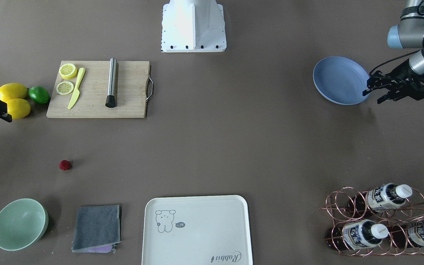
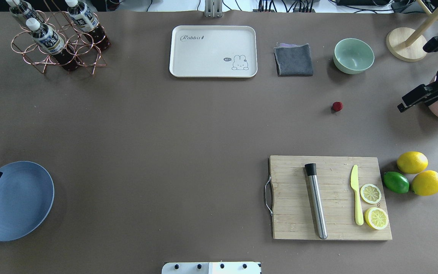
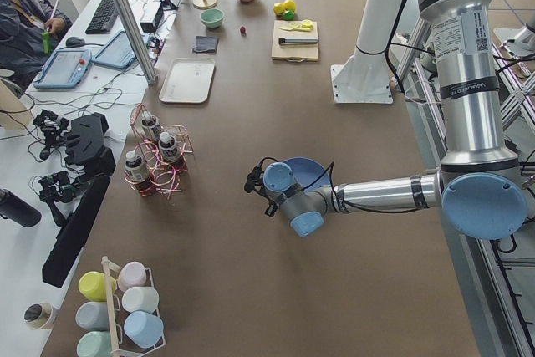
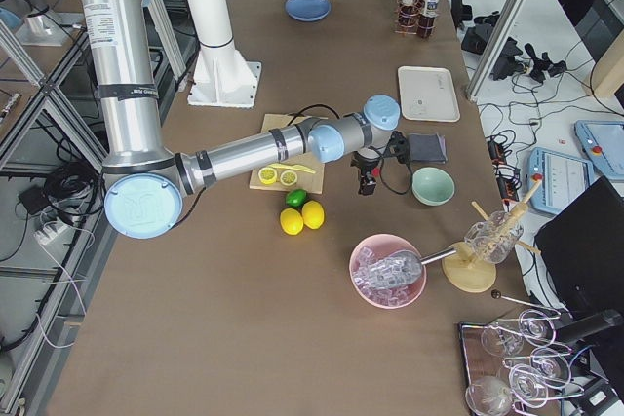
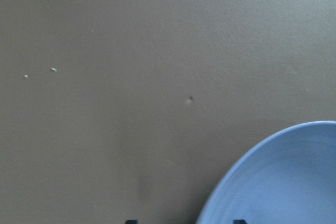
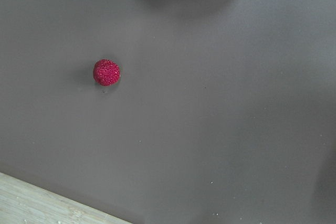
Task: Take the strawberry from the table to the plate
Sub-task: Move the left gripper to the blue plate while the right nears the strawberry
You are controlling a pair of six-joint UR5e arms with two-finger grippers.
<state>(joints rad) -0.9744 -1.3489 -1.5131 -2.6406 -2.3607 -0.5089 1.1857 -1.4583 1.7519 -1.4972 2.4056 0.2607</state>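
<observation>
The strawberry [image 2: 337,106], a tiny dark-red bumpy berry, lies alone on the grey-brown table [image 2: 165,133], between the mint bowl and the cutting board. In the right wrist view the strawberry [image 6: 106,72] sits left of centre, with no fingers showing. My right gripper [image 2: 401,107] hovers off to the berry's right, apart from it and seen side-on; it is wide open. The blue plate [image 2: 11,201] rests at the table's left end. My left gripper [image 1: 373,96] hangs open beside the plate [image 1: 339,79] rim, holding nothing.
A wooden cutting board [image 2: 329,198] carries a steel rod, a yellow knife and lemon slices, with two lemons and a lime [image 2: 395,182] beside it. A mint bowl [image 2: 353,55], grey cloth [image 2: 294,59], cream tray [image 2: 213,51] and bottle rack [image 2: 57,38] line the far edge.
</observation>
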